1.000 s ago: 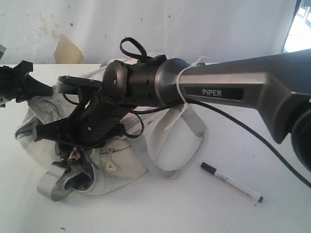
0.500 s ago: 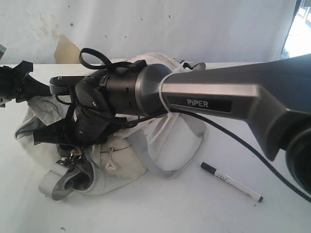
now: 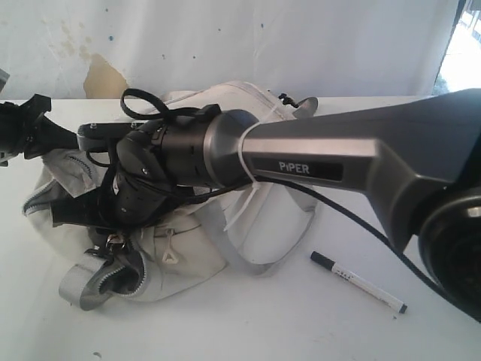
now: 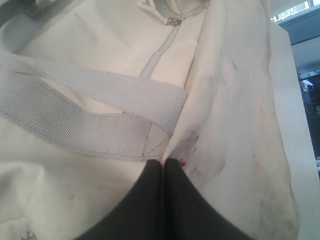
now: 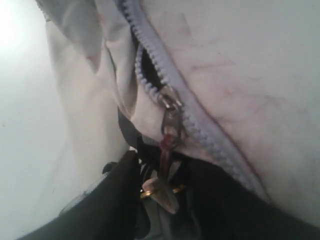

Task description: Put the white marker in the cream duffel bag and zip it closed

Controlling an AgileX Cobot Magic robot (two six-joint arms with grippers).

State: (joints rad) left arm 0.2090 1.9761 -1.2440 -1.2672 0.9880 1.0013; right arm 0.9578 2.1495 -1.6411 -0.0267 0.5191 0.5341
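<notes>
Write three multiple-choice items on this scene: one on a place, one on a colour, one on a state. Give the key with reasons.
1. Where is the white marker?
A. on the table, apart from the cream duffel bag
B. inside the bag
C. on the floor

2. What colour is the marker's cap?
A. red
B. black
C. green

3. How is the zipper in the right wrist view?
A. fully closed
B. torn off
C. partly open

Key:
1 A, the marker lies alone on the bare tabletop.
2 B, its capped end is black.
3 C, the teeth are parted on one side of the slider.
</notes>
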